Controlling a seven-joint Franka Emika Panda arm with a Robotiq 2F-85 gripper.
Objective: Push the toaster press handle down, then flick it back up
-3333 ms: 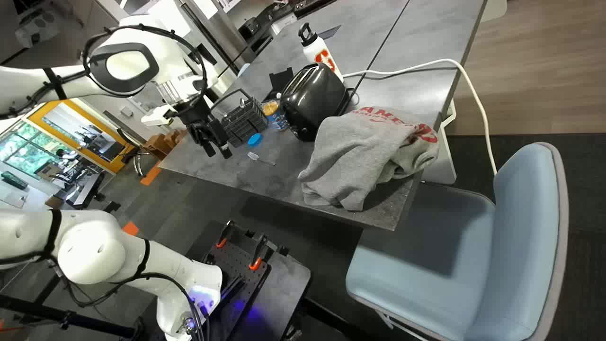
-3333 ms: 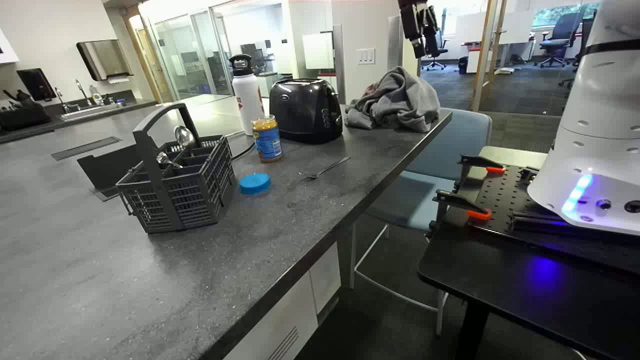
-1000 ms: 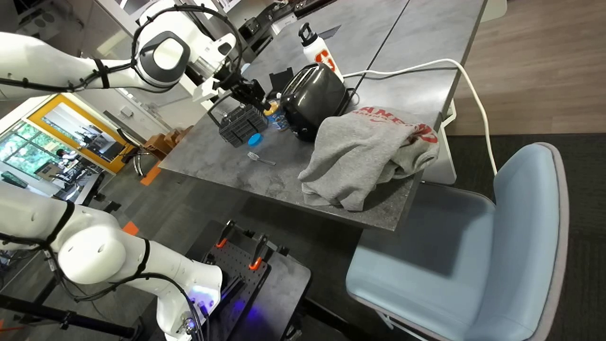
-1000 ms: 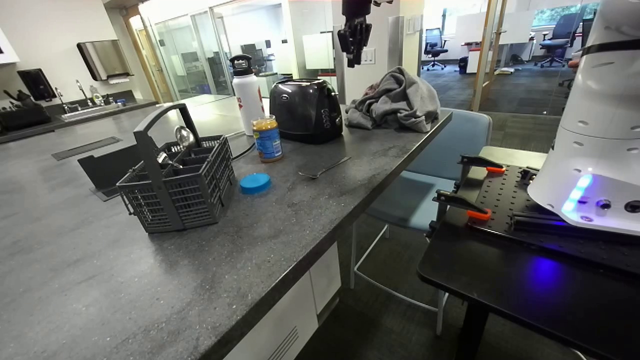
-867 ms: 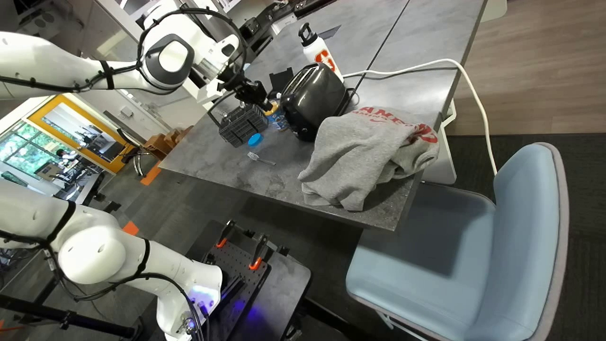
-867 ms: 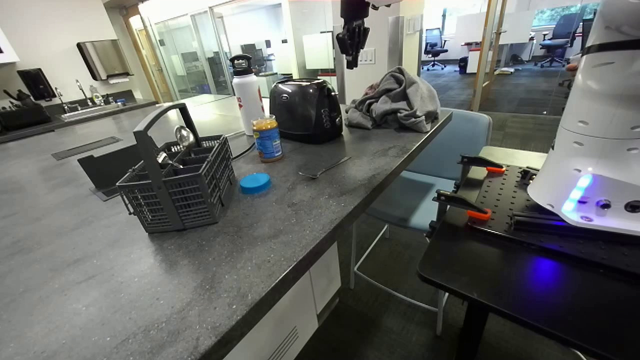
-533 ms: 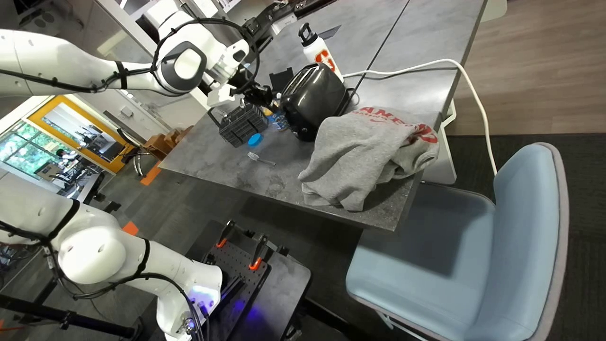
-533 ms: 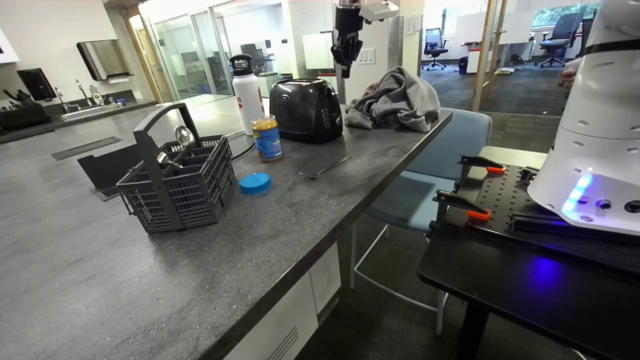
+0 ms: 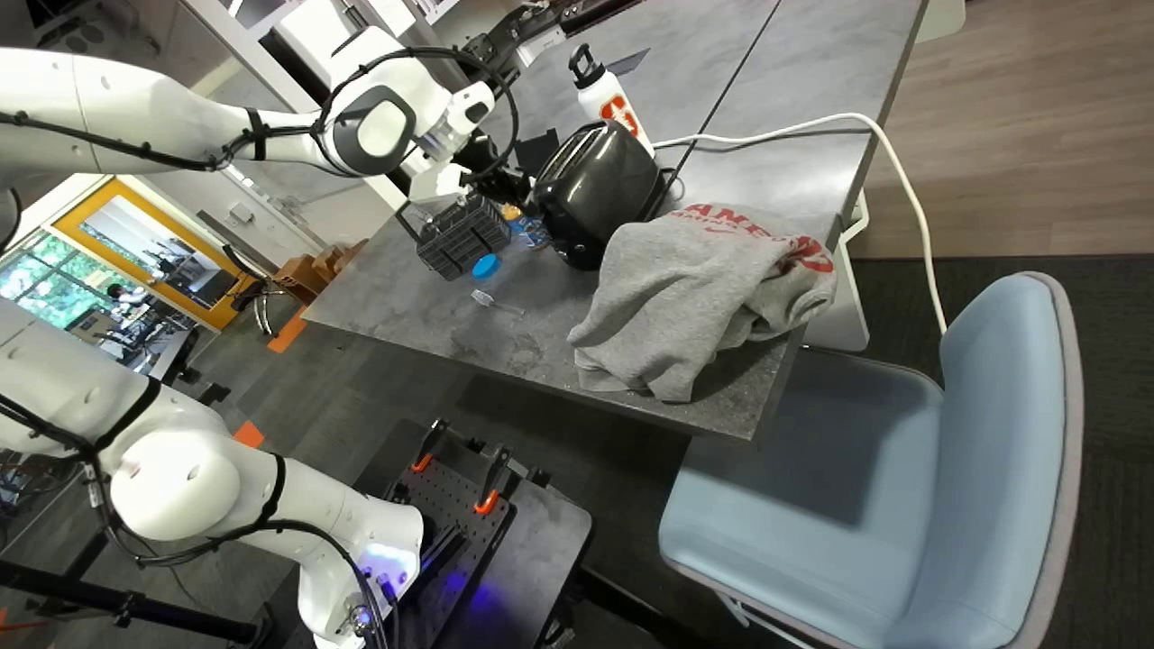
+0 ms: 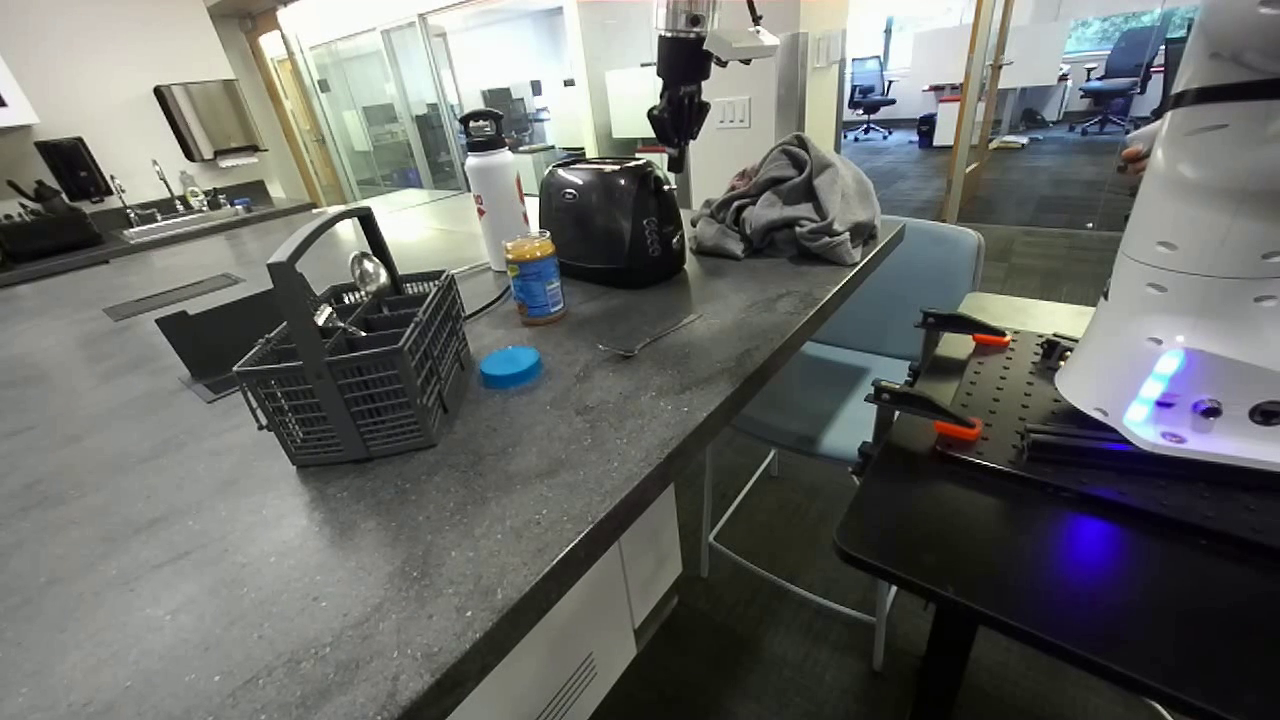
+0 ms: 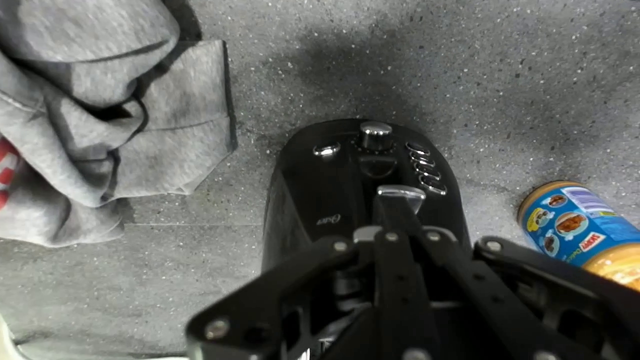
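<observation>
The black toaster (image 10: 600, 225) stands upright on the grey table in both exterior views. From above, the wrist view shows the toaster's control end (image 11: 325, 200), with a round knob, several buttons and the chrome-edged press handle (image 11: 411, 192). My gripper (image 11: 399, 206) is shut with nothing seen between its fingers, and its tips overlap the handle in that view. Whether they touch it I cannot tell. In an exterior view the gripper (image 10: 677, 160) points down beside the top of the toaster's end; in an exterior view the gripper (image 9: 525, 194) is partly hidden near the toaster.
A peanut butter jar (image 10: 535, 280), a white bottle (image 10: 495, 200) and a grey sweatshirt (image 10: 795, 205) stand or lie close around the toaster. Nearer the camera are a blue lid (image 10: 510, 367), a spoon (image 10: 650, 337) and a cutlery basket (image 10: 350, 360).
My gripper has come over from beyond the table's edge to the toaster's end, and has kept lowering during the last second. Its jaws, apart before, are now together. The toaster has not moved.
</observation>
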